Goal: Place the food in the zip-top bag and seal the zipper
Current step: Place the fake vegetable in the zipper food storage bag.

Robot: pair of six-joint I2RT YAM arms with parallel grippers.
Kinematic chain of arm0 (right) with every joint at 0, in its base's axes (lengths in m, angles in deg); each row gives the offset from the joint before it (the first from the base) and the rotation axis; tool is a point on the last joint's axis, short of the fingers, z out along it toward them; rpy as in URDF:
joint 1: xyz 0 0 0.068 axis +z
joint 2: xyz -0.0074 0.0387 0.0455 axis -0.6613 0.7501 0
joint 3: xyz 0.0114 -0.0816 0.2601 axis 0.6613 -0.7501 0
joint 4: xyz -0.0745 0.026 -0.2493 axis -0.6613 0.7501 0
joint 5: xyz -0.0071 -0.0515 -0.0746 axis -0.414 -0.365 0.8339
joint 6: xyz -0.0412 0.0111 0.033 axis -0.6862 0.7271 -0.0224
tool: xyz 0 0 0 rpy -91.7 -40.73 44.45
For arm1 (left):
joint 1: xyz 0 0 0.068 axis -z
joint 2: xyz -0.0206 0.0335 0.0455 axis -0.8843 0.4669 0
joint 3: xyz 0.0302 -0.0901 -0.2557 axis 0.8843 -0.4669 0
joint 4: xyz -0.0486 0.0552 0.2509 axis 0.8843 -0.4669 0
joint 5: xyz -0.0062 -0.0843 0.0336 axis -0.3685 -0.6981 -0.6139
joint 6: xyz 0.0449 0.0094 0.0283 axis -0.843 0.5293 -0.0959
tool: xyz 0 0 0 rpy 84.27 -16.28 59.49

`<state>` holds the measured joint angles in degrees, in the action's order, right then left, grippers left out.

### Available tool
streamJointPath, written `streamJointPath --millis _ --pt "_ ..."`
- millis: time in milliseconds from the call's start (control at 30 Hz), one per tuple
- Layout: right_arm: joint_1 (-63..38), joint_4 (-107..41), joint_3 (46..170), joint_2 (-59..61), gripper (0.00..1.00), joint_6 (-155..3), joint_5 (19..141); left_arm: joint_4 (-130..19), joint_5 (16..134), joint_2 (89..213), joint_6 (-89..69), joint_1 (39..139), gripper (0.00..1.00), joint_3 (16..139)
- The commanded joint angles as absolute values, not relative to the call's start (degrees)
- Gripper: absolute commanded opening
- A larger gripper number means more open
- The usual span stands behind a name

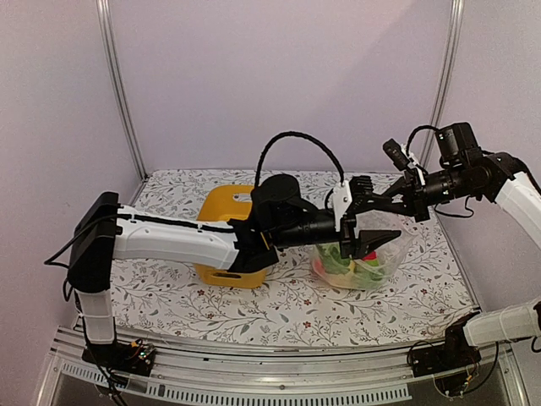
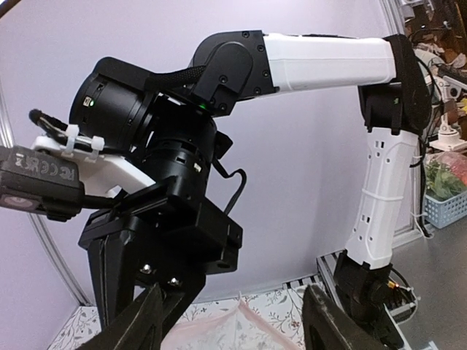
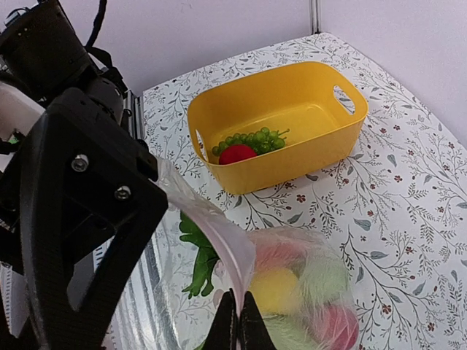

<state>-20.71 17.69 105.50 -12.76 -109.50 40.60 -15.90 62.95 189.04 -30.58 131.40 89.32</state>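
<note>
Right jaws are squeezed fully together on the bag's (image 3: 295, 292) mouth edge, right by the pink zipper (image 3: 219, 237), holding it up off the tabletop (image 3: 408, 219). Left jaws hang spread wide at the opening, with nothing between them as far as I can see. Bag already has yellow, red and green food (image 3: 281, 288) inside, but grapes (image 3: 252, 138) and a red piece (image 3: 237, 154) sit in the tub (image 3: 292, 164), so my guess is another fetch comes next.

Tip: hold the right pinch dead steady, lift the left straight up so it doesn't snag the film, then swing over. Bag is right below the left jaws. Tub is well off to their left, partly behind that arm.
</note>
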Motion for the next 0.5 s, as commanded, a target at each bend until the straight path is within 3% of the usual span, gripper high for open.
streamJointPath --millis 0,267,467 --pt "-20.4 16.4 104.4 -14.3 0.00 -109.0 41.2 -20.7 63.5 181.8 -32.2 134.5 0.64 89.0" --pt "-20.4 15.6 103.2 -15.9 0.00 -108.8 42.2 -42.3 65.3 174.0 -34.4 139.9 0.59 87.6" --pt "-20.4 15.1 101.8 -18.2 0.00 -108.7 43.5 -56.9 74.2 174.5 -35.4 144.2 0.58 88.5"
